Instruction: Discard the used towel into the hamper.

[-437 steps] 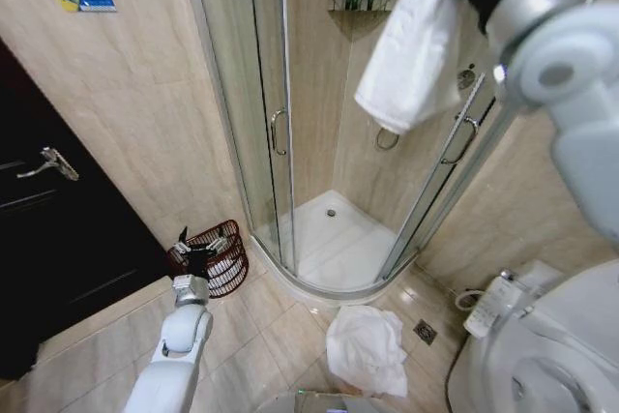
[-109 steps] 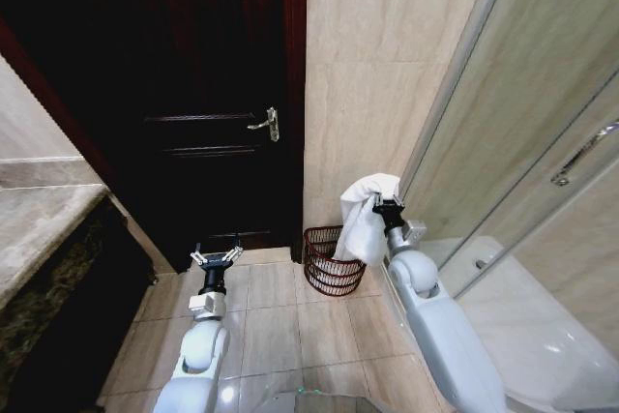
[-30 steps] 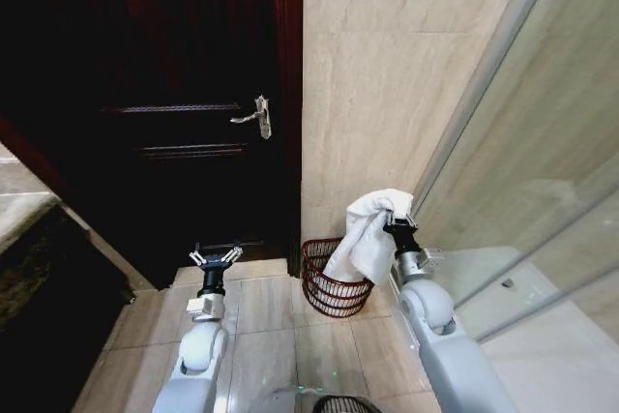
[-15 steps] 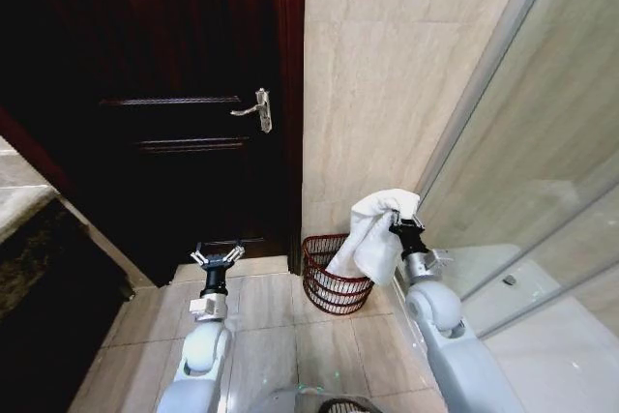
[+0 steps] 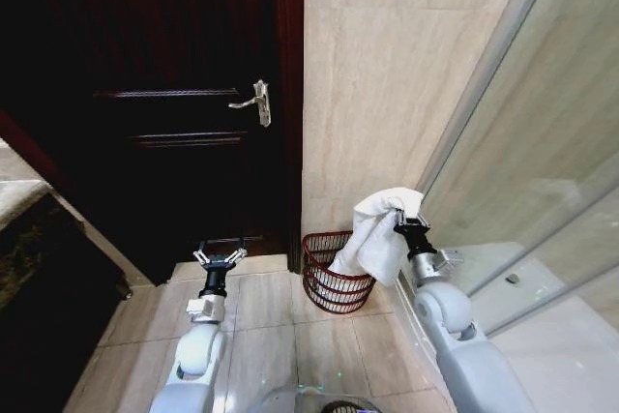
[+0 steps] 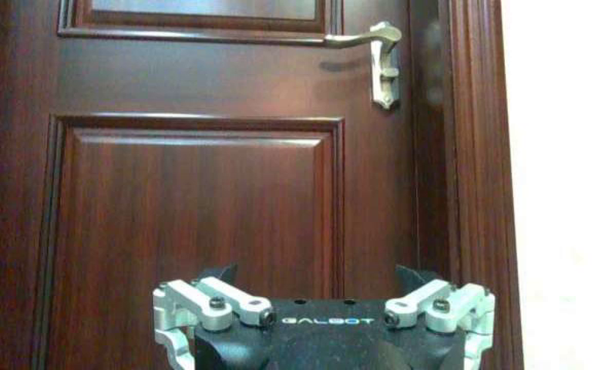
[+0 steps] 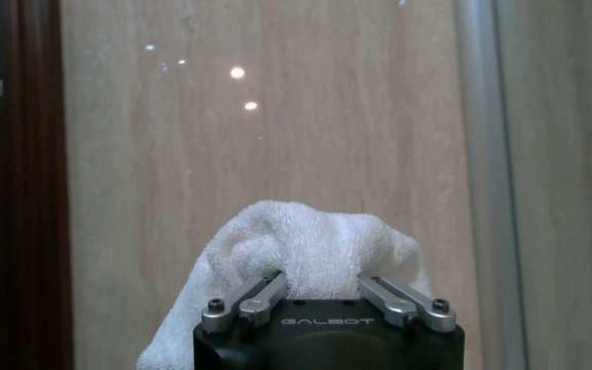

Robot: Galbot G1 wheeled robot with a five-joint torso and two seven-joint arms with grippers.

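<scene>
White terry-cloth towel (image 5: 379,231): bunched, clamped in the right gripper (image 5: 399,219), its lower end draped into the basket. Red-brown round wire hamper (image 5: 334,283): upright on the tiled floor, against the beige wall beside the door frame.

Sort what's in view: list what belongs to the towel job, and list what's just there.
Part of the job:
- towel, pinched in the right gripper, hanging over the hamper's right rim
- hamper, on the floor by the wall

Just there:
- door with its handle
- shower glass
- left gripper, open, idle, facing the door
</scene>
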